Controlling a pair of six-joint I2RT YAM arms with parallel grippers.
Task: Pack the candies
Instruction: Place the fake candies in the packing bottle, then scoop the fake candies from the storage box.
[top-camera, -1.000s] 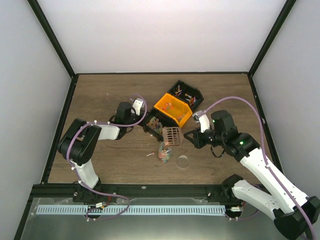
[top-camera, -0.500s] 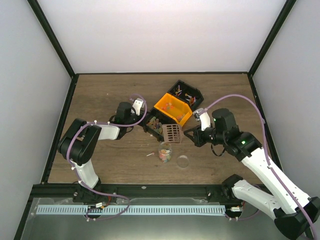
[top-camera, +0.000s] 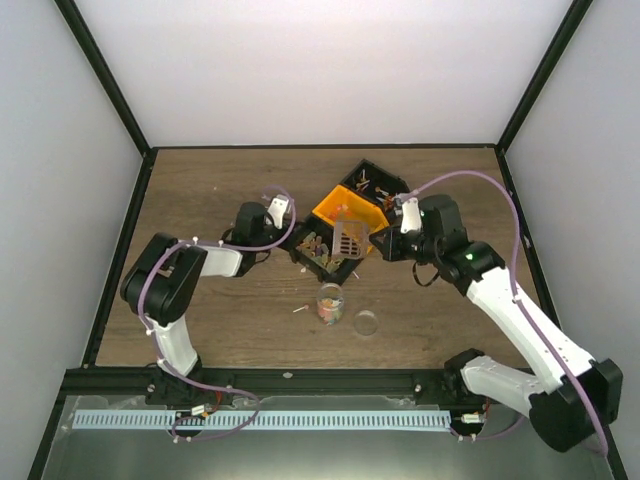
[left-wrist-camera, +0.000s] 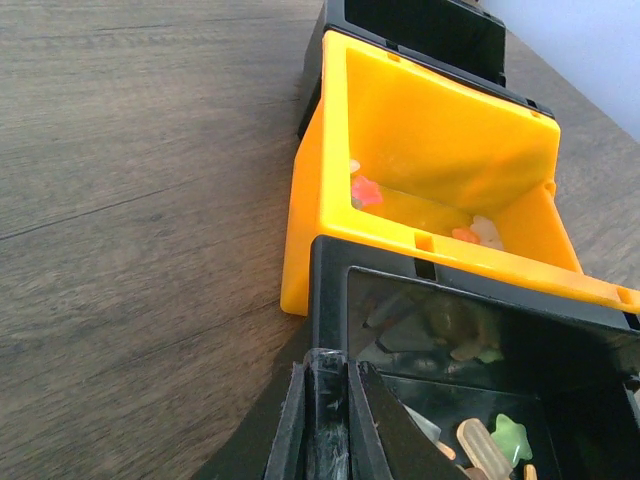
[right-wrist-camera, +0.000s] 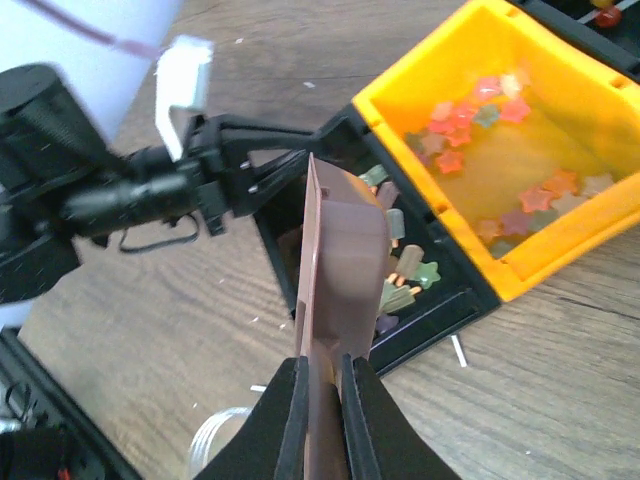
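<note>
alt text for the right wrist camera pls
The right gripper is shut on a brown scoop, held edge-on over a black bin of mixed candies. An orange bin holding star-shaped candies sits at upper right, and the left gripper grips the black bin's edge at left.

The left arm (top-camera: 176, 348) and right arm (top-camera: 520, 312) were white shells with black joints, purple cables (top-camera: 462, 176) looping loose along both.
</note>
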